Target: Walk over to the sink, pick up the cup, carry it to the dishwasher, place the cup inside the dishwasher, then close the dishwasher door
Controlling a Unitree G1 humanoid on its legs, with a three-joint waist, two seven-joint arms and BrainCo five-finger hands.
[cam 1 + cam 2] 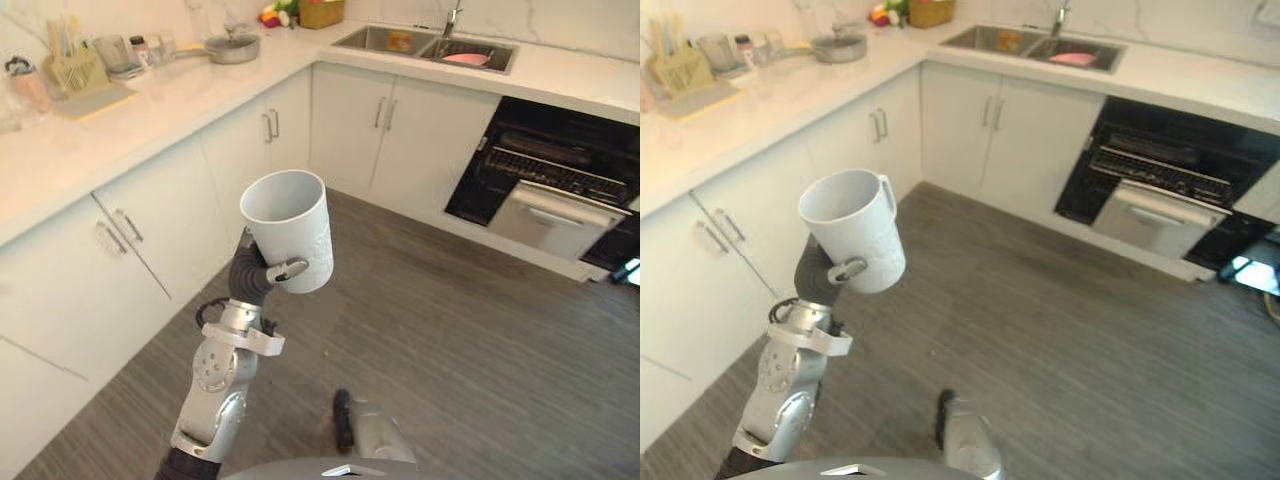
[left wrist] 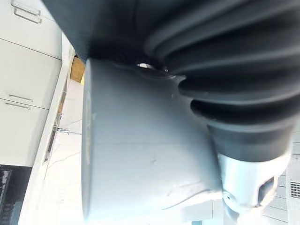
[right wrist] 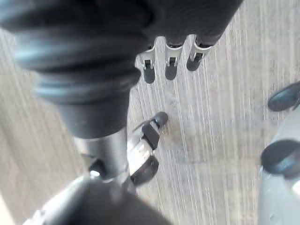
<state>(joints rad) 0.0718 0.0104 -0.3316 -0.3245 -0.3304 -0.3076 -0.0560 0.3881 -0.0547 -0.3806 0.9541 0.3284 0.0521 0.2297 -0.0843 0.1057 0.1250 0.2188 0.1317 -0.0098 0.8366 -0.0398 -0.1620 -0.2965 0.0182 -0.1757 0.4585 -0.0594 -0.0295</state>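
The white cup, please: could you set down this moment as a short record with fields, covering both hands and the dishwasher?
Cup: white cup, mouth up, slightly tilted, held above the floor
Left hand: left hand curled round the cup's lower side
Right hand: right hand, fingers relaxed, holding nothing, over the floor
Dishwasher: dishwasher ahead on the right, door open, rack visible
Sink: sink at the far counter, a pink dish in it
Task stage: cup in hand, not yet in the dishwasher
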